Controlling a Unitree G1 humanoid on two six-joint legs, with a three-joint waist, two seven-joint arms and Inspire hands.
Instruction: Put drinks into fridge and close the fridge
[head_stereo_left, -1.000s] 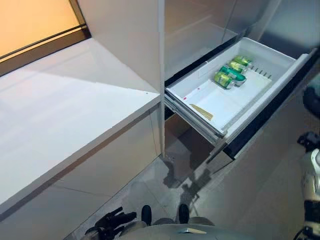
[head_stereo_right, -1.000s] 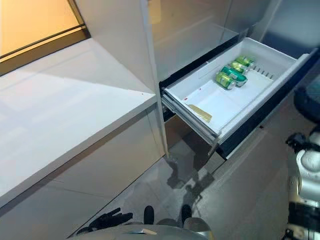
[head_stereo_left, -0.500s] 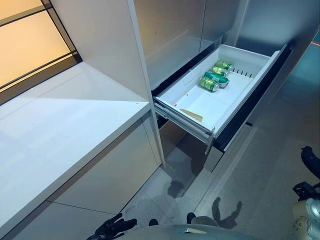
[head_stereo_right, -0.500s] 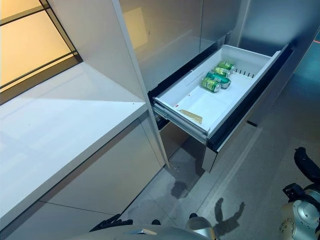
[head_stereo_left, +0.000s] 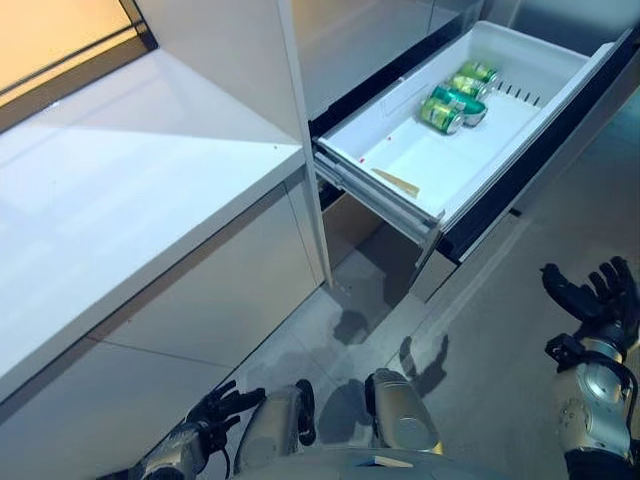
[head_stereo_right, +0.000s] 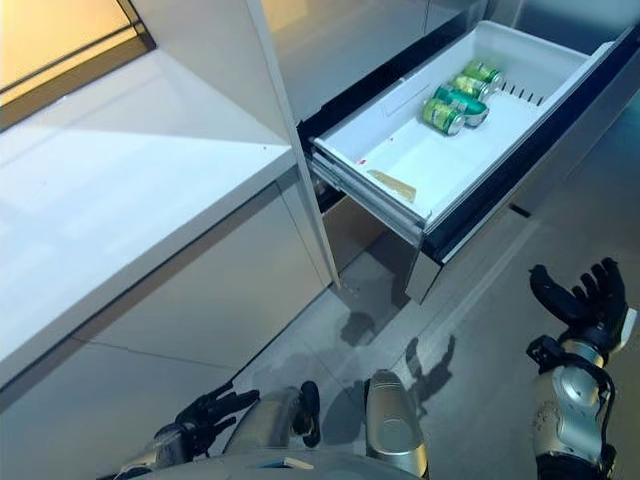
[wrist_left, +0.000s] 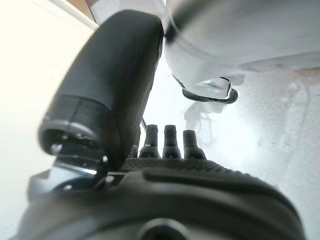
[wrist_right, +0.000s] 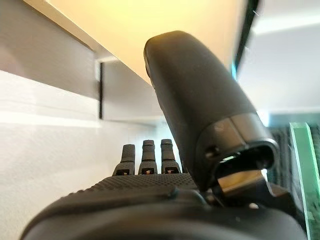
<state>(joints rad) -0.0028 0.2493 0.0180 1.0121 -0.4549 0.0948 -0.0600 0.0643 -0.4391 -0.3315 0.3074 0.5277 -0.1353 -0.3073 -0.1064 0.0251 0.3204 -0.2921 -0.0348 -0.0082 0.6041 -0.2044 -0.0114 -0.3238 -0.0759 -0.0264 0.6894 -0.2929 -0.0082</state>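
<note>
The fridge's white drawer (head_stereo_left: 505, 150) stands pulled out at the upper right, with several green drink cans (head_stereo_left: 452, 100) lying on their sides near its far end. My right hand (head_stereo_left: 598, 300) is held at the lower right, below and in front of the drawer's dark front panel (head_stereo_left: 545, 150), fingers spread and empty. My left hand (head_stereo_left: 215, 410) hangs low near the floor at the bottom left, fingers straight, holding nothing. Both wrist views show straight fingers (wrist_right: 145, 156) and nothing held.
A white counter (head_stereo_left: 110, 210) runs along the left, ending at a tall white cabinet panel (head_stereo_left: 290, 130) beside the fridge. A tan label (head_stereo_left: 397, 182) lies on the drawer's bottom. Grey tiled floor (head_stereo_left: 480, 350) stretches below the drawer.
The camera has shifted, so the whole scene moved. My right hand has come down into view with fingers spread. The drawer and cans stay as they were.
</note>
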